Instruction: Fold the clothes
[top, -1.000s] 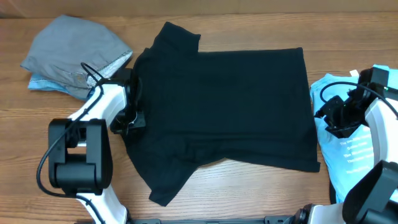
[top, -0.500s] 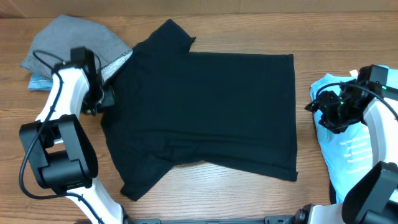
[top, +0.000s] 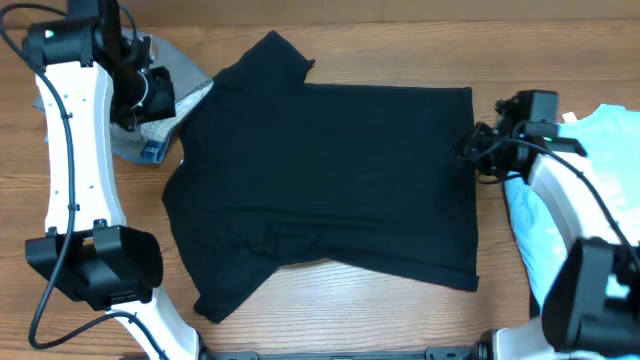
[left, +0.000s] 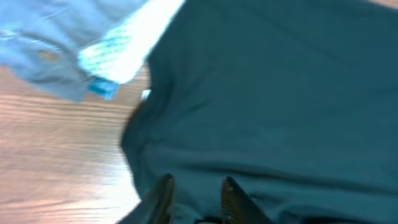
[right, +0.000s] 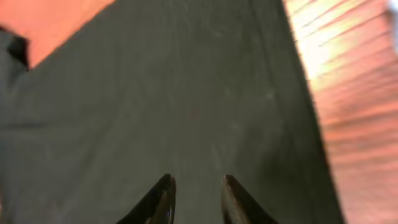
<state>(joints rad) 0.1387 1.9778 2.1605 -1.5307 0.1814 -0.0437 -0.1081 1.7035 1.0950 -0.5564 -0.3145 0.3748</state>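
Left arm: swung up-table off the black T-shirt (top: 330, 180); left gripper (top: 150, 95) by the grey garment (top: 185, 72), fingers slightly apart, empty
Right arm: right gripper (top: 470, 150) moved in to the shirt's hem edge, fingers apart, empty
Shirt: spread flat mid-table, released; folding likely starts next

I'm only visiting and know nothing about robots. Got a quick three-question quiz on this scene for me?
1. True or false: the black T-shirt lies spread out on the table.
2. The other T-shirt, at the overhead view's right edge, is: A red, B light blue, C yellow.
3. Which gripper is nearest the black T-shirt's hem?
Key: 1 true; 2 B; 3 the right gripper.
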